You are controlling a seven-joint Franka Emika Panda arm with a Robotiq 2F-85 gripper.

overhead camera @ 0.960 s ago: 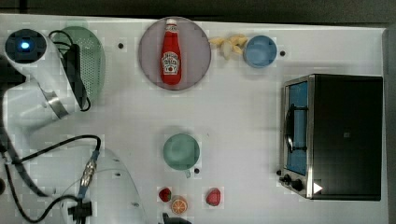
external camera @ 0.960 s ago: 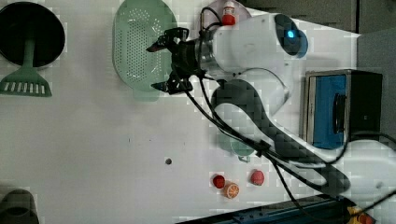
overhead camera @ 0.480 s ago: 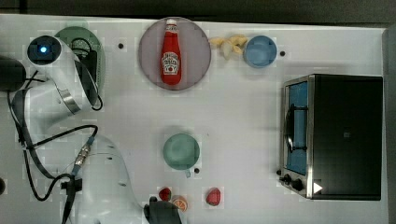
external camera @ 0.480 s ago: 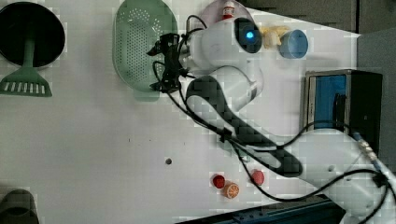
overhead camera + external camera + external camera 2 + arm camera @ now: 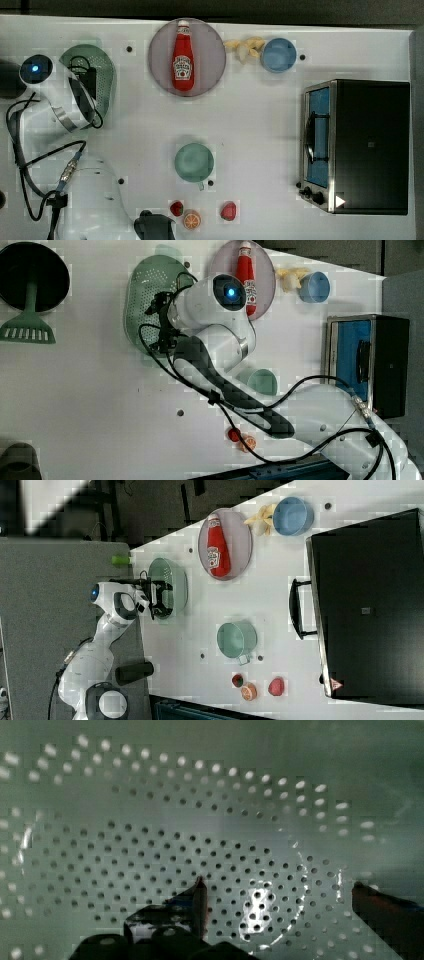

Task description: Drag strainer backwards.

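One tool [image 5: 277,887] hangs low inside the strainer [image 5: 210,810], its two dark fingers [image 5: 199,895] set wide apart over the perforated floor, with nothing caught between them. From the wrist view the basin's holes run in curved rows right under the fingertips, and a bright glare sits on the plastic between the two fingers.

Seen from the top view, the tool [image 5: 89,80] sits over the strainer [image 5: 102,67], which lies near the top view's left end of the white tabletop [image 5: 260,130], close to the far edge. In the left view the strainer [image 5: 142,295] shows as a pale green oval with the tool [image 5: 159,322] reaching into it from the white arm [image 5: 220,325]; in the right view the strainer [image 5: 172,582] lies by the tabletop's edge with the tool [image 5: 159,599] over it.

Just beside the strainer, toward the top view's right, a round grey plate [image 5: 207,35] carries a red ketchup bottle [image 5: 183,60] lying flat. Further along the same edge a blue bowl [image 5: 278,55] sits touching a small pale yellow item [image 5: 244,47]. A green cup [image 5: 194,162] with a handle stands mid-tabletop, well apart from the strainer. Near the front edge lie two small red items and an orange slice [image 5: 191,220]. A toaster oven [image 5: 357,145] occupies the top view's right end. In the left view a dark pan [image 5: 34,277] with a green spatula [image 5: 27,325] lies at the left view's left.
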